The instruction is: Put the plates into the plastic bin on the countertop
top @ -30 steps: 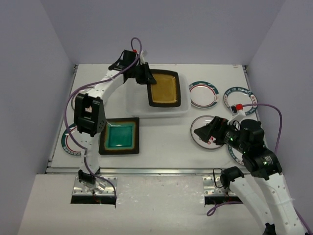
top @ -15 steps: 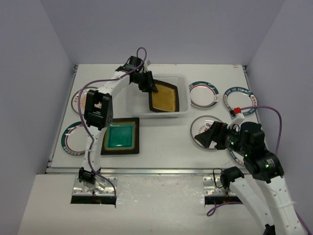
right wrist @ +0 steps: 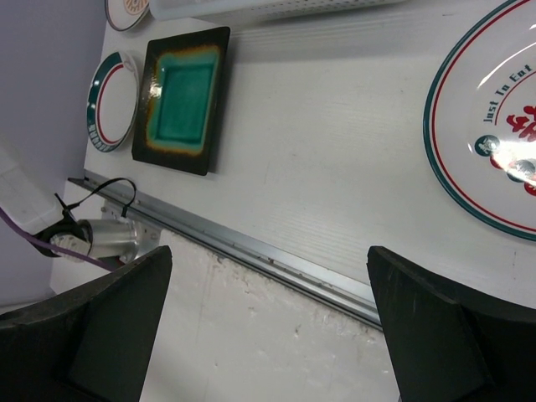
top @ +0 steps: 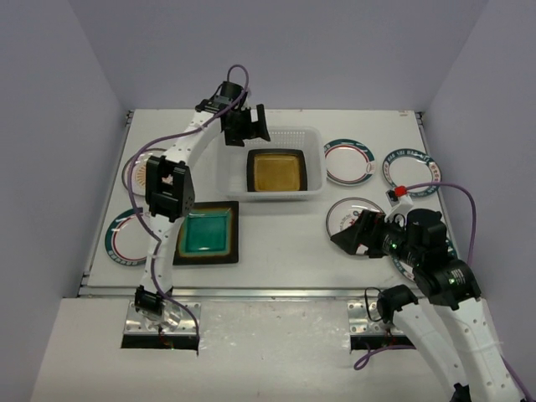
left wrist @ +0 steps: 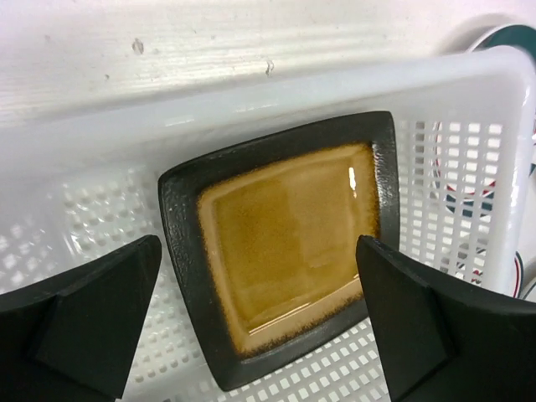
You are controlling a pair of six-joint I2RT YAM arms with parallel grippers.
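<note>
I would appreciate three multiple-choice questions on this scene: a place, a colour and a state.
1. Where is the teal square glazed plate?
A) in the translucent white perforated plastic bin
B) on the flat white countertop
C) lifted in the air

2. The square plate in the bin is:
A) amber
B) teal
C) white

3. The left gripper has its fingers:
A) shut on the plate
B) shut on the bin's rim
C) open

Answers: B, it lies on bare countertop; A, amber glaze, dark rim; C, they stand apart above the plate.
</note>
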